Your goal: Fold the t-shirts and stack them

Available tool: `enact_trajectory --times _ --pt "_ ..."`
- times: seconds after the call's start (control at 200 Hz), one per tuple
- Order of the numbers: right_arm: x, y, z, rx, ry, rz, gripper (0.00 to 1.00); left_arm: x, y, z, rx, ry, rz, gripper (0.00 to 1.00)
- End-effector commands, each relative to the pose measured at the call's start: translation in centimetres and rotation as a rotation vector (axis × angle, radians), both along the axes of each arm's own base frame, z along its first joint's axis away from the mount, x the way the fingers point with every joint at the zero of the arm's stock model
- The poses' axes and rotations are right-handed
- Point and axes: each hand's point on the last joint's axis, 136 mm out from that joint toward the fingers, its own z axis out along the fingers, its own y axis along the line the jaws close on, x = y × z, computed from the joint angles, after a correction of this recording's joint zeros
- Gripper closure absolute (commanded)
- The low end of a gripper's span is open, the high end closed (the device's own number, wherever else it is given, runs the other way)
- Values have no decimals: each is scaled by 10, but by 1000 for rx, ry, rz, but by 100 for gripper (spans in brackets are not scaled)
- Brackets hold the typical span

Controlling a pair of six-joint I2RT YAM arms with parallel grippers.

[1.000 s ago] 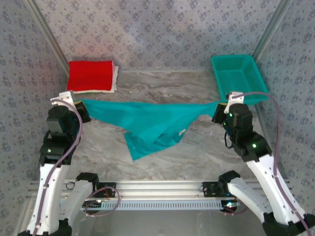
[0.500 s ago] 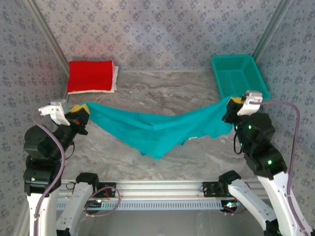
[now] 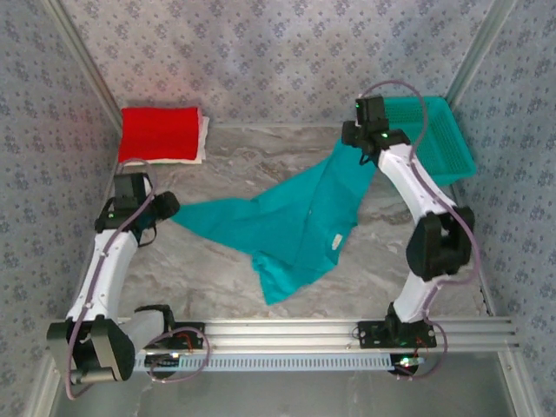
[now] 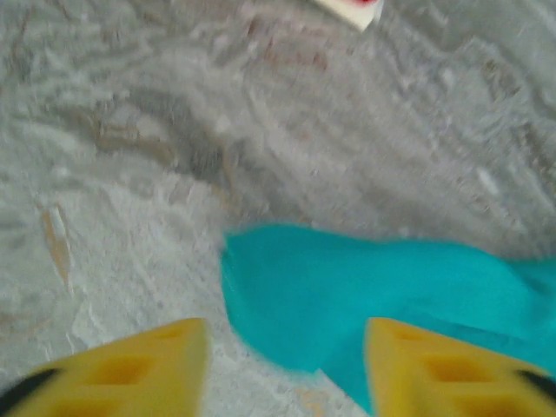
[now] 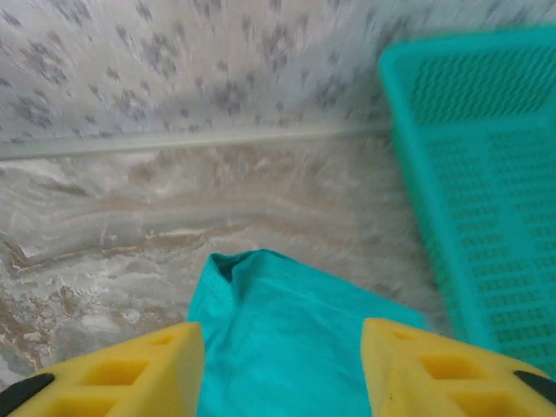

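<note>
We are hovering our left hand (image 4: 285,352) and right hand (image 5: 282,352), both spread, over opposite corners of the teal t-shirt (image 3: 295,221) lying on the worktop (image 3: 261,161).

free: bare table (image 3: 261,165) at back-centre, between red folded t-shirt (image 3: 159,133) and mesh basket (image 3: 439,130) | blocked: teal t-shirt (image 3: 295,226) sprawled diagonally mid-table | bounds: walls (image 3: 278,61) close behind
</note>
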Motion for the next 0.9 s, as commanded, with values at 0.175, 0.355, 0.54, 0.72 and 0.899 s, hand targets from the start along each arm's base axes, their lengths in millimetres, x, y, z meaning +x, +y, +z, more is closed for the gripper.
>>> enact_trajectory --times 0.175,0.355,0.54,0.72,0.899 --pt "-63 22 66 176 -137 100 33 -25 -68 79 164 -339 -324 31" --pt "-138 33 14 285 -106 117 32 -34 -175 52 185 -303 -765 33" --pt "-191 -15 -58 225 -12 -80 32 -48 -275 -7 260 -176 -1091 34" --pt "-206 -42 -86 227 -38 -173 32 -72 -336 -63 247 -38 -1247 31" --pt "-200 -43 -97 233 -39 -185 32 -92 -359 -97 246 58 -1321 24"
